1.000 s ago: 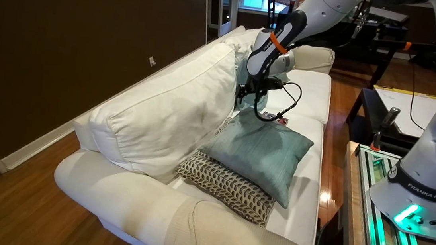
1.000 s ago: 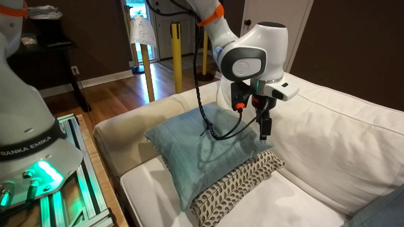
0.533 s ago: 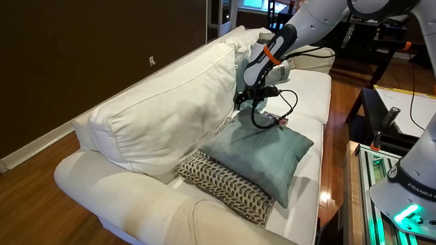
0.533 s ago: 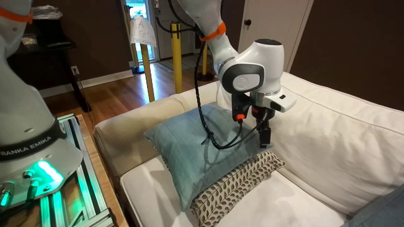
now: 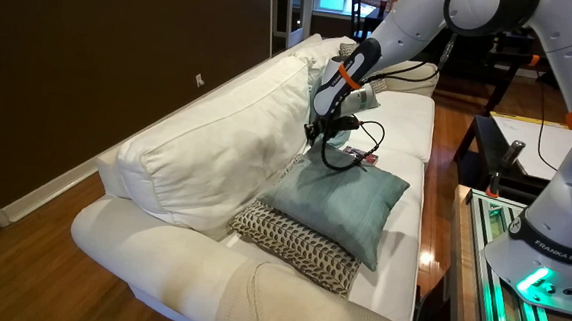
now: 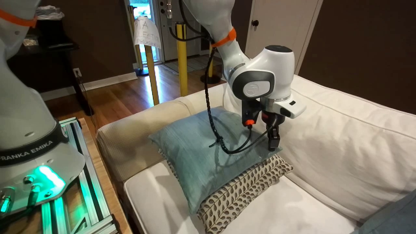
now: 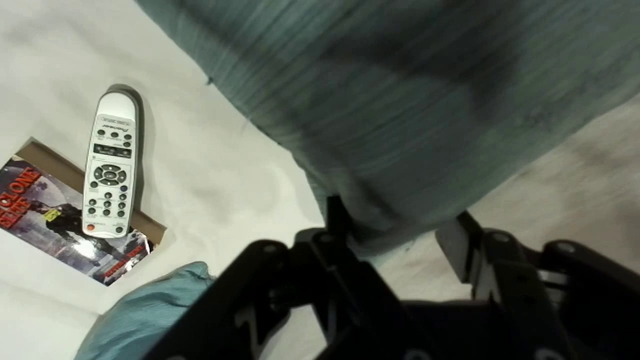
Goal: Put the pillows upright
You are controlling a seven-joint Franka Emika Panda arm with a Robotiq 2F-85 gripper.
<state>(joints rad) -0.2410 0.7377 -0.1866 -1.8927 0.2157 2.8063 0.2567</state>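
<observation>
In the wrist view, the claw (image 7: 400, 225) is spread, its fingers (image 7: 462, 245) well apart, with a corner of the upper blue pillow (image 7: 380, 125) positioned between them. Contact appears to be made at the 9 o'clock finger; at the 3 o'clock finger it cannot be determined. The lower blue pillow (image 7: 145, 310) is located toward 8 o'clock. In both exterior views, the upper blue pillow is laid across the patterned pillow (image 6: 240, 191) on the surface (image 6: 292, 208).
</observation>
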